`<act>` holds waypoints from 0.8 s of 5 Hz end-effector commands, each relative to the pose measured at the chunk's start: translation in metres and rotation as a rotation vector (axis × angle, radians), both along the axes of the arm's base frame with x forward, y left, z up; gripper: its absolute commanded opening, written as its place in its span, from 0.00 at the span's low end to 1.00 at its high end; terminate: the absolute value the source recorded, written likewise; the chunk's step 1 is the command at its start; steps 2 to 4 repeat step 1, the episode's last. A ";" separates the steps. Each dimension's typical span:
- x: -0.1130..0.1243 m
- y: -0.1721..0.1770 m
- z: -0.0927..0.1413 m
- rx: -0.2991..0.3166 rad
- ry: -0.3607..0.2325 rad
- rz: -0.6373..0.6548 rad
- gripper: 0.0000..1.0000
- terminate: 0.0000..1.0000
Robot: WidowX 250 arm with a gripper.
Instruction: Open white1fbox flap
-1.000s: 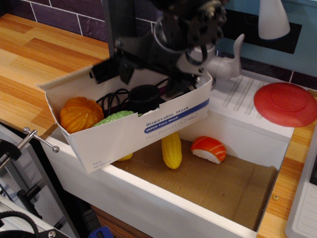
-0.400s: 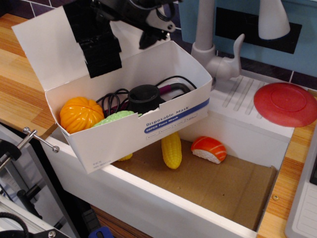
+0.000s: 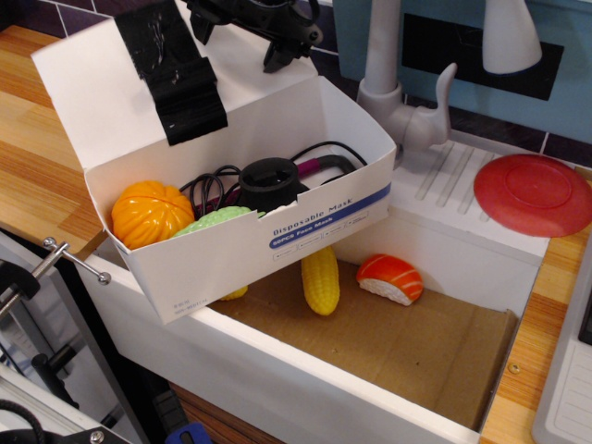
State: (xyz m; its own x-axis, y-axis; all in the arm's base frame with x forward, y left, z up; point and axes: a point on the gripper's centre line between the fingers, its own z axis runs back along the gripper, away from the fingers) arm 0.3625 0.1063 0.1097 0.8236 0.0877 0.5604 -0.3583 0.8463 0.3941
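Observation:
The white1fbox (image 3: 277, 245) is a long white mask carton with a blue "Disposable Mask" stripe. It rests tilted on the left rim of the sink. Its flap (image 3: 102, 102) stands raised at the back left, with a wide strip of black tape (image 3: 180, 79) across it. The box is open on top and holds an orange toy (image 3: 151, 213), a green toy (image 3: 215, 220) and a black round device with cables (image 3: 270, 180). My dark gripper (image 3: 242, 37) is at the top of the view, in front of the right part of the raised flap, with its fingers apart and holding nothing.
The white sink (image 3: 305, 388) holds a toy corn (image 3: 320, 279) and a salmon sushi toy (image 3: 389, 278) on a cardboard floor. A grey faucet (image 3: 388, 74) stands behind the box. A red plate (image 3: 534, 194) lies on the drainer. A metal clamp (image 3: 74, 262) sticks out at left.
The flap was down behind the box under my gripper. It has swung up and back, and my gripper has risen to the top of the view.

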 end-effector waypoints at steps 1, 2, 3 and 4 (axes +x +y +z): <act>0.019 0.007 0.006 -0.021 -0.044 -0.031 1.00 1.00; 0.019 0.007 0.006 -0.021 -0.044 -0.031 1.00 1.00; 0.019 0.007 0.006 -0.021 -0.044 -0.031 1.00 1.00; 0.019 0.007 0.006 -0.021 -0.044 -0.031 1.00 1.00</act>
